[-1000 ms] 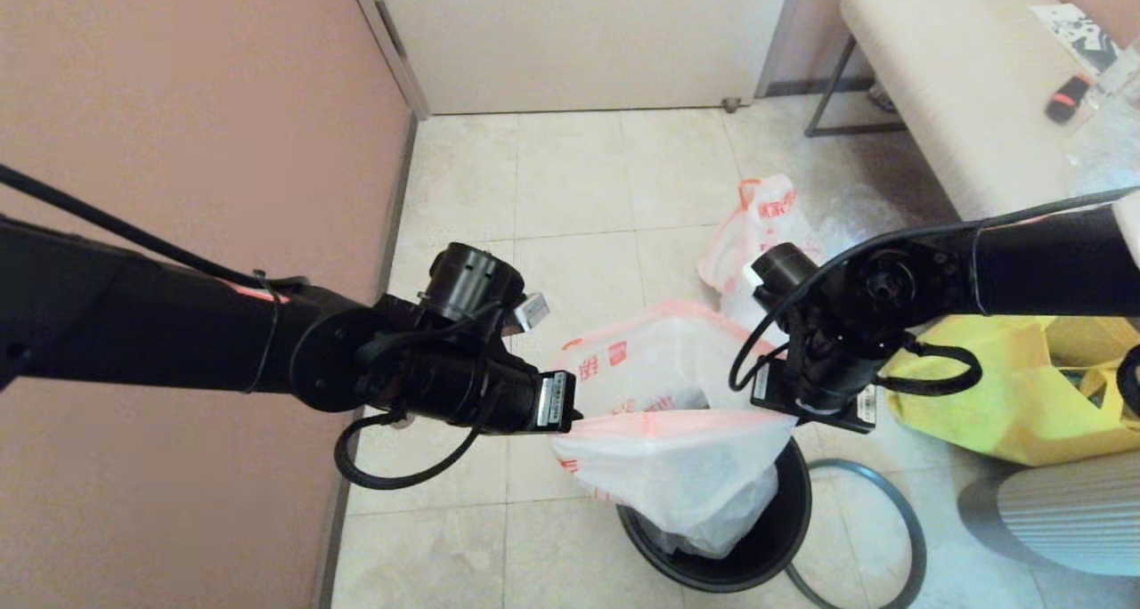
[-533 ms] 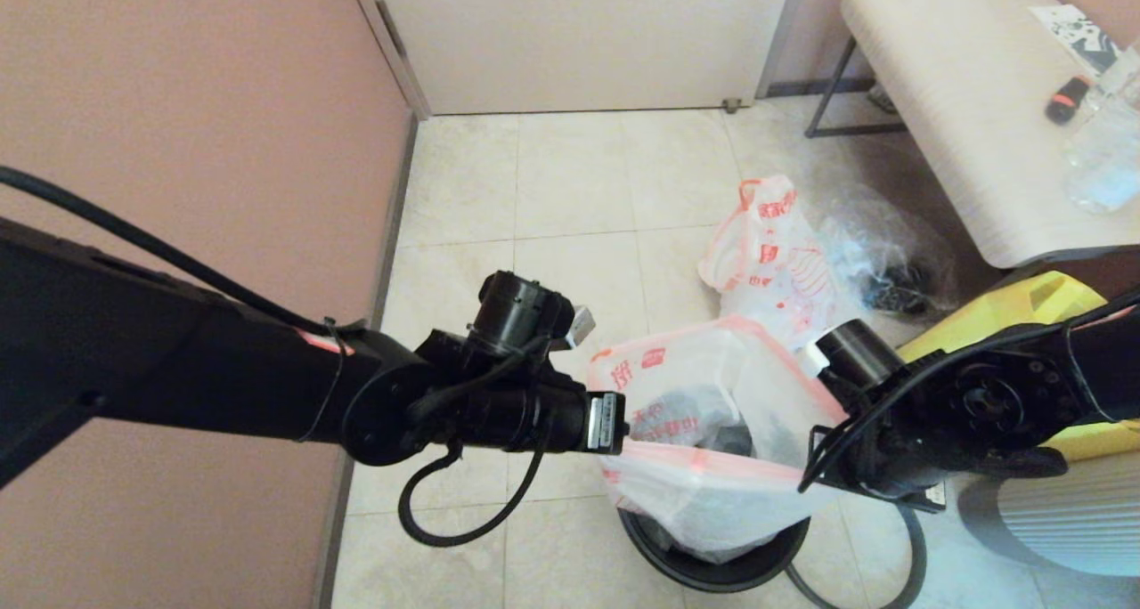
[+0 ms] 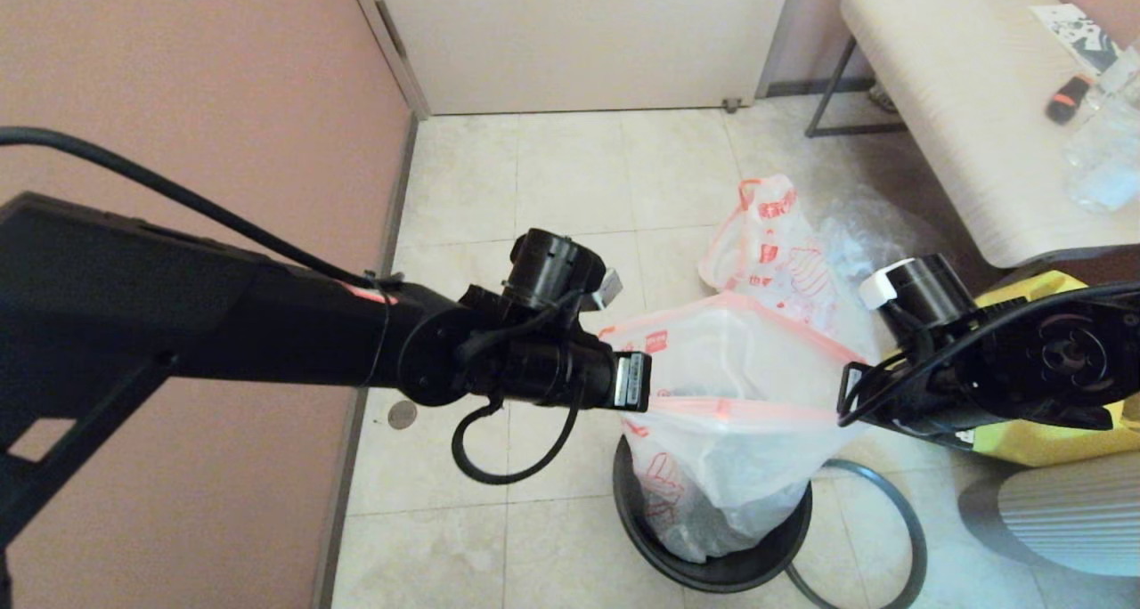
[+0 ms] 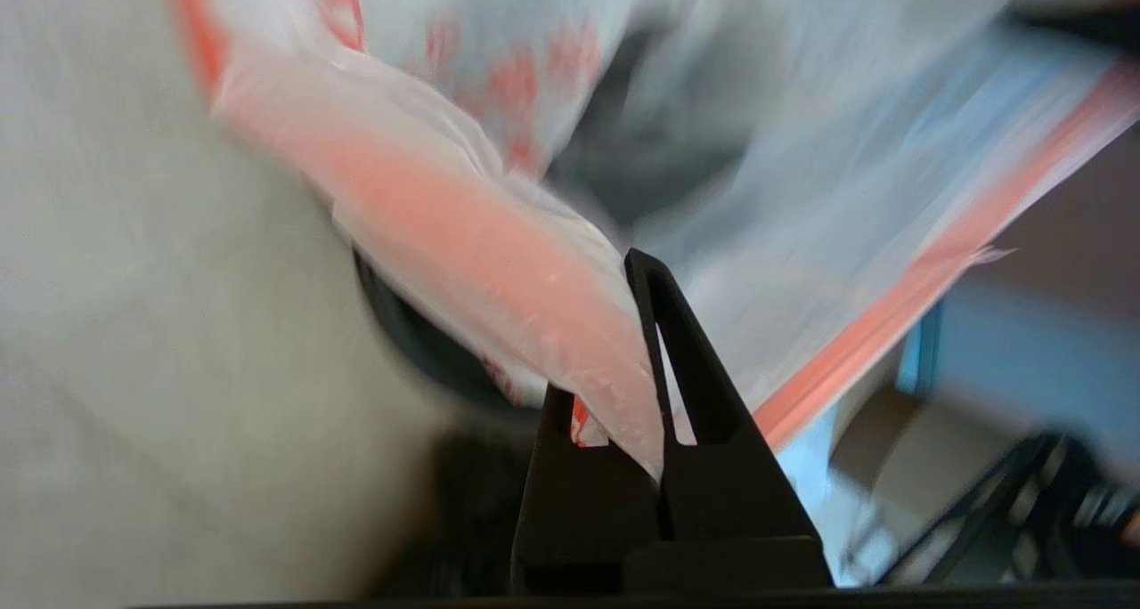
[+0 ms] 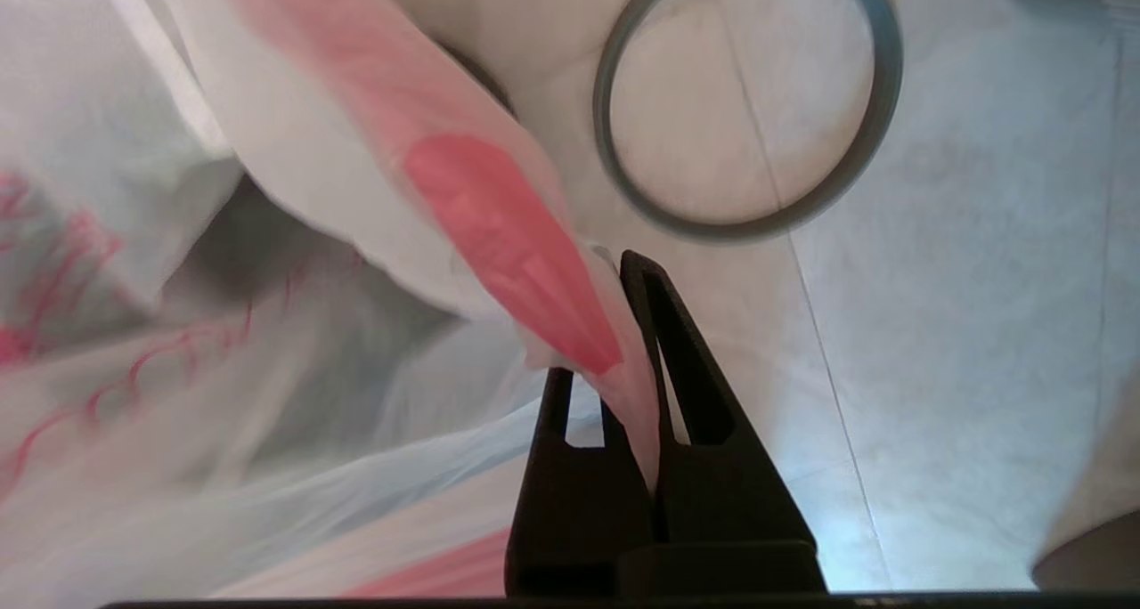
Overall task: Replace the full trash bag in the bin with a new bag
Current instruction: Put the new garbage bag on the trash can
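Both hands pinch the new bag's (image 3: 739,386) pink mouth: left hand (image 4: 655,431), right hand (image 5: 646,431). Keep the mouth stretched, centre over the bin (image 3: 784,547), lower evenly.

It looks like a home entrance corner: pink wall (image 3: 178,101), white door (image 3: 579,30) at 12 o'clock, tiled floor (image 3: 570,173), padded bench (image 3: 962,101) at 2 o'clock.

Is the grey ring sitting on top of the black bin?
No, the grey ring lies flat on the floor tiles beside the bin, not on its rim.
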